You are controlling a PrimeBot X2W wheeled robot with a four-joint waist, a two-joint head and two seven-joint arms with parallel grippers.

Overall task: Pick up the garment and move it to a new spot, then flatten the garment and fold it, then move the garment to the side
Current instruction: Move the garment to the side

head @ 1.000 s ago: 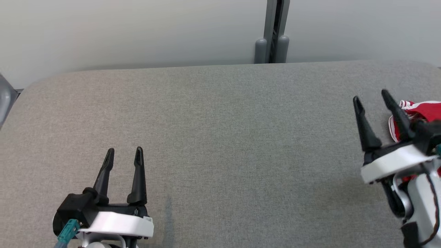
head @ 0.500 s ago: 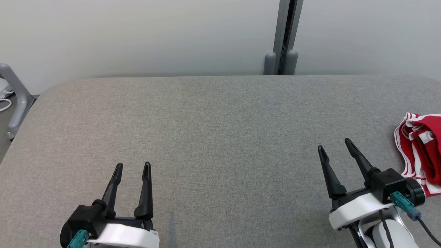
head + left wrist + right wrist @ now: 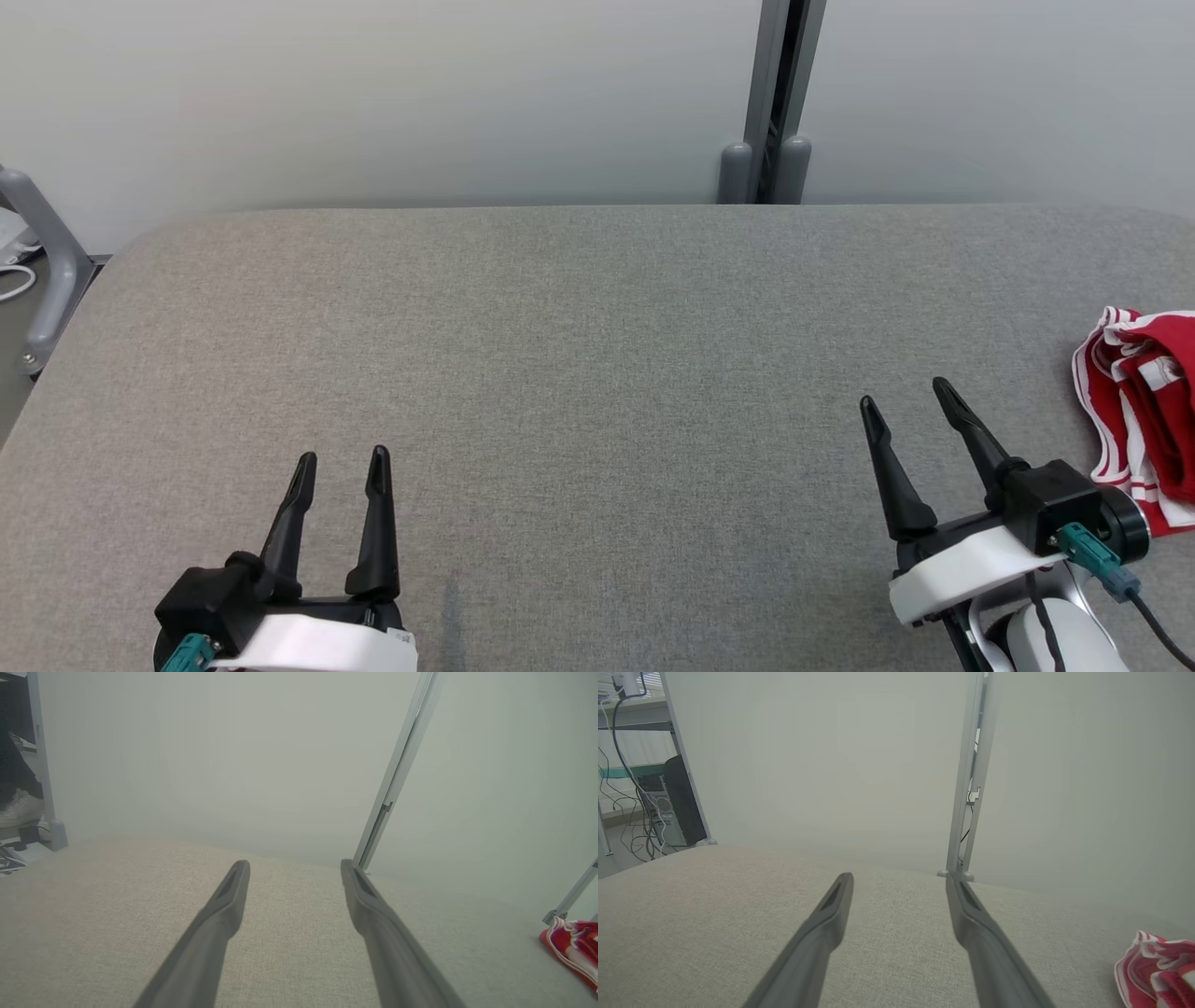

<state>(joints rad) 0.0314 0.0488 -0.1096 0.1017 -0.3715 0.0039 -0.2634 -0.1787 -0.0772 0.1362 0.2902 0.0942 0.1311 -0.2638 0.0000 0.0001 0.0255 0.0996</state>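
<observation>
Garment [image 3: 1141,420], one only, red with white stripes, lay bunched at the grey table's [image 3: 597,355] right edge. Two grippers hung over the near edge: the right gripper [image 3: 903,392] near it, the left gripper [image 3: 343,455] well apart, both sets of fingers spread wide and empty.

A grey fabric tabletop [image 3: 597,373] runs back to a pale wall [image 3: 373,93], with a grey upright post [image 3: 775,93] behind its far edge, a bent grey tube [image 3: 47,261] off its left edge, and beyond that side a dark computer tower [image 3: 679,802], loose cables [image 3: 626,765] and what may be a white shoe [image 3: 18,809].
</observation>
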